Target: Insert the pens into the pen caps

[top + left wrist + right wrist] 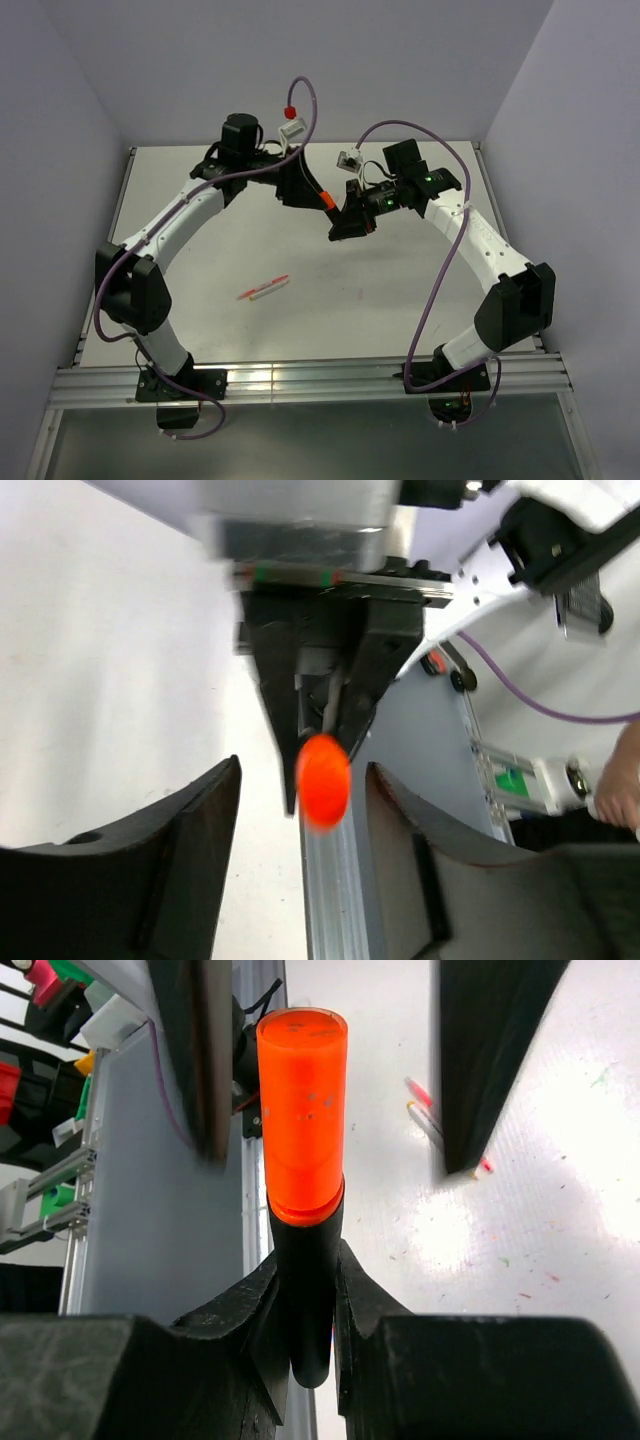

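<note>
**Marker** (pixel 303 1260), black, with orange cap (pixel 302 1100) fitted. Clenched at its rear in the right gripper (pixel 305 1305) jaws, held above the table (pixel 400 300). In the top view its long axis runs 5 to 11 o'clock, capped end toward 11.
**Left gripper** (pixel 302 772): jaws released, flanking the cap without touching it.
**Views:** the left wrist view shows the cap end-on; the right wrist view shows its full length.
**Stick pens** (pixel 263 289): lying on the table at 7 o'clock from the marker.

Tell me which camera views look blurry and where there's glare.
Left wrist view: the orange cap is smeared by blur. Right wrist view: cap and black marker sharp, glare on the table. Top view: crisp, evenly lit.
</note>
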`<state>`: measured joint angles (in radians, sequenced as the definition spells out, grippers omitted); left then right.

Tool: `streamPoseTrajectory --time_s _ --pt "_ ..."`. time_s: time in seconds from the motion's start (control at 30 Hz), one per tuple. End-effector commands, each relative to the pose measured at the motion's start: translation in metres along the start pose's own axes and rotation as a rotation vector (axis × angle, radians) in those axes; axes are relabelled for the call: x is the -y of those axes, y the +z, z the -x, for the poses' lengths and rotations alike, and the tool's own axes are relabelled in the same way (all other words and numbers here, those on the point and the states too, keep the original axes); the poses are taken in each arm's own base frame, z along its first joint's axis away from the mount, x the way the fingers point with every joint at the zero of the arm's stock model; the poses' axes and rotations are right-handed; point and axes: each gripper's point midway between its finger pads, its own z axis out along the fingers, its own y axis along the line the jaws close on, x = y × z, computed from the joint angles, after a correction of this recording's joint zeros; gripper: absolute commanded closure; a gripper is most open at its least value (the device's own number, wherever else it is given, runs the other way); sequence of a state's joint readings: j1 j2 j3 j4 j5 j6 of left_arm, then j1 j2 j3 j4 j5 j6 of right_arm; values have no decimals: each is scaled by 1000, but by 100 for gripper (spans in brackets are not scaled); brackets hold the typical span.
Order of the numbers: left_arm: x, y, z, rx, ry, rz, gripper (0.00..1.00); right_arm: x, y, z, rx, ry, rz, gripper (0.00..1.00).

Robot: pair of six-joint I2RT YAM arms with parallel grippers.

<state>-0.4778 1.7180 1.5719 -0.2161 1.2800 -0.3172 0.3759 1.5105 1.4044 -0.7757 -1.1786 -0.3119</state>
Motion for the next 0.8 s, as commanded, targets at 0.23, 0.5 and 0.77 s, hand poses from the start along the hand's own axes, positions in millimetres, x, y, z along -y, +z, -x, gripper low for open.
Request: streamPoseTrajectory --time_s 0.23,0.5,0.77 --pt "44 -41 43 146 175 69 31 -5 -2 35 62 -103 12 100" --pt "42 -59 74 288 199 171 34 -13 -2 51 102 -95 54 100" --pt "36 -47 78 325 116 179 36 -21 -3 58 110 -104 58 100"
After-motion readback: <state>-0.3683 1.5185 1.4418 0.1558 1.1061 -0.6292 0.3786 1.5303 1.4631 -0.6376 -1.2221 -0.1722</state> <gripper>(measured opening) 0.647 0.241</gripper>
